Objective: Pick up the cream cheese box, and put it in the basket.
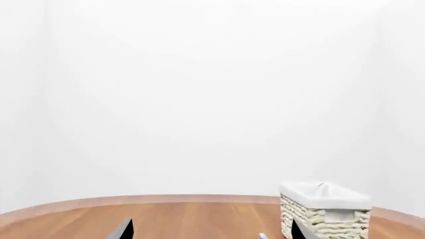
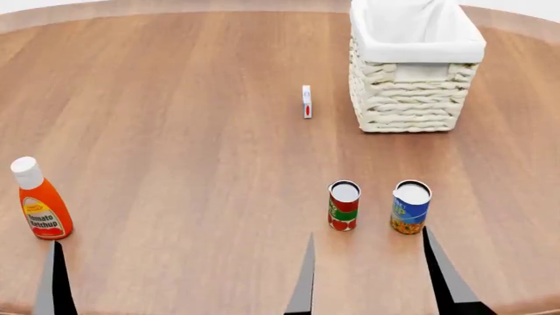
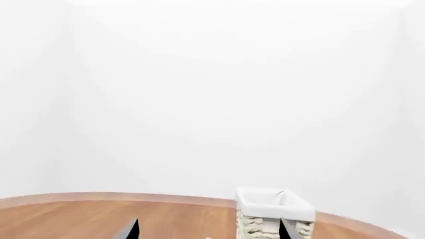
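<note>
The small white cream cheese box with red mark stands on edge on the table, just beside the upright cloth-lined wicker basket.

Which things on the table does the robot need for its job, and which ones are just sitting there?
Needed for the job:
- cream cheese box, standing on edge beside the basket
- basket, where the box goes

Just sitting there:
- ketchup bottle
- red-green can
- blue-orange can
</note>
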You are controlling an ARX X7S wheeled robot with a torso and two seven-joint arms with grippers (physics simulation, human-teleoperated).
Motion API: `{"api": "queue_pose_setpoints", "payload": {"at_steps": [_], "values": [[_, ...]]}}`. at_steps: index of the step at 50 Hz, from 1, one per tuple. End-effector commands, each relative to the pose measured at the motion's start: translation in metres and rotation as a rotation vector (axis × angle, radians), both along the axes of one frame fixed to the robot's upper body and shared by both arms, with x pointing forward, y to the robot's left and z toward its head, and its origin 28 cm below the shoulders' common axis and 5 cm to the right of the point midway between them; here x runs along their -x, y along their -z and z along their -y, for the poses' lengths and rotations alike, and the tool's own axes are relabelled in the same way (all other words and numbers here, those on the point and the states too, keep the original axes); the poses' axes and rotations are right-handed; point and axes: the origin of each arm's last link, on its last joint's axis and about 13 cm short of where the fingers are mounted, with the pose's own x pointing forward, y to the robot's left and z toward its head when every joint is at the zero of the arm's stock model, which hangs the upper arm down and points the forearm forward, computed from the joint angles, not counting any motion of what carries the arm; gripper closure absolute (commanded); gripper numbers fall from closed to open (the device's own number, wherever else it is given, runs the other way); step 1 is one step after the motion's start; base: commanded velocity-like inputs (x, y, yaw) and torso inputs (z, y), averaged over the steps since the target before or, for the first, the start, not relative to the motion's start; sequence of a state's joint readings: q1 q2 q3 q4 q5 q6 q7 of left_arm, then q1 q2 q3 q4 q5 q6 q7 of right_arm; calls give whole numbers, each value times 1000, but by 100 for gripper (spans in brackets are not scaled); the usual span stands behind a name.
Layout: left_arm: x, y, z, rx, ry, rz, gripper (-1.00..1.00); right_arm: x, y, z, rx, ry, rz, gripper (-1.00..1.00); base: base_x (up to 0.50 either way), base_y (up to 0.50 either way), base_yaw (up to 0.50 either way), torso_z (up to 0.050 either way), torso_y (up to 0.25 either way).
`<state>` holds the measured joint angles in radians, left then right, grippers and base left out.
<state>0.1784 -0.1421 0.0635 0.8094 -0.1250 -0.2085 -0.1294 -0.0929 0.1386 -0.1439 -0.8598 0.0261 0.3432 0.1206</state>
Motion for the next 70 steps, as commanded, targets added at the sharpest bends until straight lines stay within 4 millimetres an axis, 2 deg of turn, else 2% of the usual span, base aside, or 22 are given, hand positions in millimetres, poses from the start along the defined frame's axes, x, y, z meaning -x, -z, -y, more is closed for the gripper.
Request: {"api": "queue_pose_setpoints", "payload": {"at_steps": [1, 28, 70], "values": [[6, -8, 0, 3, 8, 37, -100, 7, -7, -1, 5, -30, 31, -100, 0, 0, 0, 0, 0], [8, -6, 3, -19, 11, 46, -100, 4, -9, 1, -14, 17, 25, -100, 9, 111, 0, 0, 0], [10, -7, 5, -15, 34, 47, -100, 5, -8, -1, 1, 5, 22, -100, 424, 0, 0, 0, 0]]}}
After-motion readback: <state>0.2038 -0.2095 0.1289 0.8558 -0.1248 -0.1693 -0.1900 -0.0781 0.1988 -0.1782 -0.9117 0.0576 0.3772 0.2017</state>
